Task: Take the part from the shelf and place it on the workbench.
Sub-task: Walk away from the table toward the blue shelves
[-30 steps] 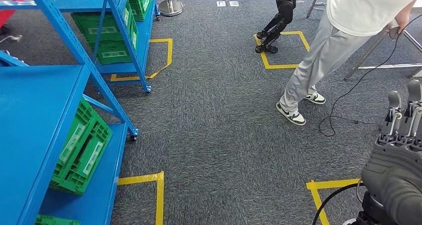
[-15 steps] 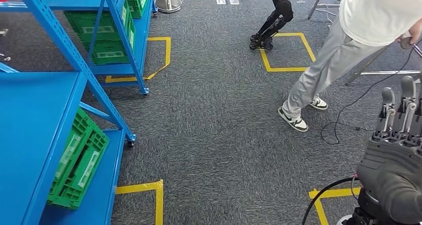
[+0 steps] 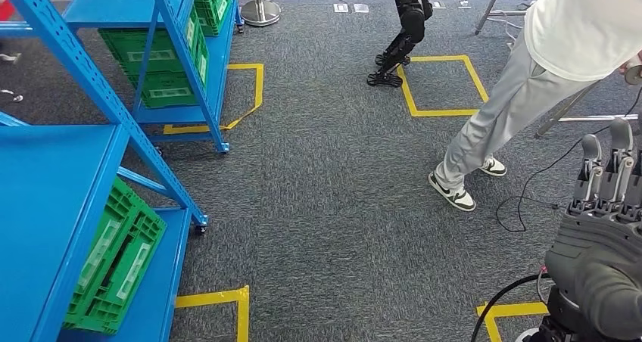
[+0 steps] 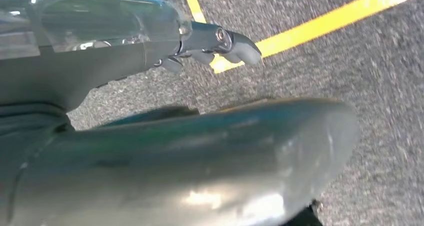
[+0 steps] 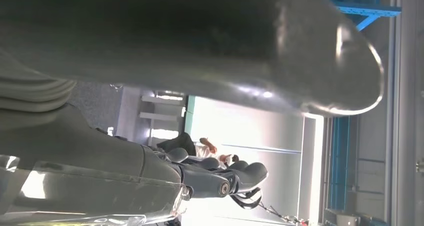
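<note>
- Nearest, at the lower right of the head view, the robot's right hand (image 3: 606, 206) is raised with its fingers straight and apart, holding nothing.
- The left hand (image 4: 220, 41) hangs over grey carpet and a strip of yellow floor tape (image 4: 320, 26); its fingers reach out with nothing between them, so it looks open and empty.
- On the left, a blue shelf (image 3: 53, 183) has a bare top deck, with green crates stacked on the lower deck.
- The part to be fetched cannot be made out. It may lie in a crate, but that is a guess.
- Farther off, a second blue shelf (image 3: 182, 54) holds more green crates (image 3: 163, 62).
- A person in a white top and grey trousers (image 3: 522, 92) stands at the right, near a black cable (image 3: 530, 198) on the floor.
- Judgement: the step is the approach to the shelf. Turn to face it squarely and find the part before reaching, with both hands kept open and clear of the blue uprights.
</note>
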You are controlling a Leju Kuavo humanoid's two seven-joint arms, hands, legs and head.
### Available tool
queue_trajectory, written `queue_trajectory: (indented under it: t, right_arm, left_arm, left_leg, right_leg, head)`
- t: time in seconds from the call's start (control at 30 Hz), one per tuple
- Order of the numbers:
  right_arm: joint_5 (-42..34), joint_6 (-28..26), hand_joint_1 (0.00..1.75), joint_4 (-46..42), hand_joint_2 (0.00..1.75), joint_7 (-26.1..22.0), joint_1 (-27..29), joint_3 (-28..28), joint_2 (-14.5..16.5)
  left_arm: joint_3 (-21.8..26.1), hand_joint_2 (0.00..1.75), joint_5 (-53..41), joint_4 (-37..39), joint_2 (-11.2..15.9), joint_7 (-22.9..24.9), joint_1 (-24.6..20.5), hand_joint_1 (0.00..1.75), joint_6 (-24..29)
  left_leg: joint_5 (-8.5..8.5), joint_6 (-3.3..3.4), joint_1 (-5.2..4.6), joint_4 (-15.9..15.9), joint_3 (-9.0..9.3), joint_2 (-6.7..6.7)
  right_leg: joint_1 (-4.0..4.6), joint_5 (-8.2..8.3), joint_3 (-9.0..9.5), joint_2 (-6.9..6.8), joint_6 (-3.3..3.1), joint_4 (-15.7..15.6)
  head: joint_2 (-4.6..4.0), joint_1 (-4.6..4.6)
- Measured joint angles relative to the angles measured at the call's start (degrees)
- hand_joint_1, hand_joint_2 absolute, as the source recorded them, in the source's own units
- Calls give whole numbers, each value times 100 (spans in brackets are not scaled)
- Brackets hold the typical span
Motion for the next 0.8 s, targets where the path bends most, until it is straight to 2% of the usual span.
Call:
queue_trajectory:
  t: [0.17,0.33,0.43,0.5,0.57,0.63,0.67,0.7,0.73,0.8]
  right_arm:
    - [15,0,0,0,0,0,-3,0,1]
    - [17,0,0,0,0,0,-4,0,1]
    - [17,0,0,0,0,1,-7,2,1]
    - [18,0,0,-1,0,3,-12,2,-1]
    - [19,0,0,0,0,4,-20,2,-4]
    - [17,-2,0,8,0,5,-18,4,-5]
    - [15,-2,0,11,0,5,-14,6,-4]
    - [16,-2,0,15,0,6,-13,7,-4]
    - [16,-2,0,15,0,6,-13,7,-3]
    - [16,-2,0,16,0,7,-14,8,-2]
  left_arm:
    - [1,0,-2,0,20,23,0,0,71]
    - [1,0,7,0,28,44,1,0,-2]
    - [1,0,19,0,32,43,1,0,-37]
    - [1,0,32,0,32,39,1,0,-57]
    - [1,0,43,0,33,34,1,0,-77]
    - [1,0,48,0,37,31,6,0,-91]
    - [1,0,49,0,38,31,13,0,-95]
    - [1,0,50,0,40,31,19,0,-98]
    - [1,0,50,0,42,31,23,0,-100]
    - [1,0,52,1,44,31,27,0,-101]
  left_leg:
    - [-7,-11,-1,-57,27,-4]
    - [-7,-14,-1,-65,29,-4]
    - [-16,69,-25,-132,56,-3]
    - [27,133,-9,-275,186,-2]
    - [57,147,12,-364,328,-3]
    - [30,142,11,-376,394,-2]
    - [4,133,12,-375,426,-2]
    - [-30,115,17,-374,466,-4]
    - [-76,92,25,-374,520,-9]
    - [-195,29,42,-379,648,-12]
  right_leg:
    - [-2,-30,3,-3,-43,0]
    - [-2,-34,6,-3,-50,2]
    - [-28,23,47,-6,14,-18]
    - [-49,21,60,-3,58,51]
    - [-74,-197,-97,1,90,412]
    - [-111,-503,-451,1,152,1101]
    - [-135,-576,-604,0,182,1363]
    - [-158,-542,-679,-1,204,1449]
    - [-181,-377,-645,-2,215,1302]
    - [-220,65,-392,-7,234,627]
  head:
    - [0,-27]
    - [0,-33]
    - [0,-38]
    - [0,-58]
    - [0,-60]
    - [0,-42]
    - [0,-38]
    - [0,-37]
    - [0,-34]
    - [-1,-27]
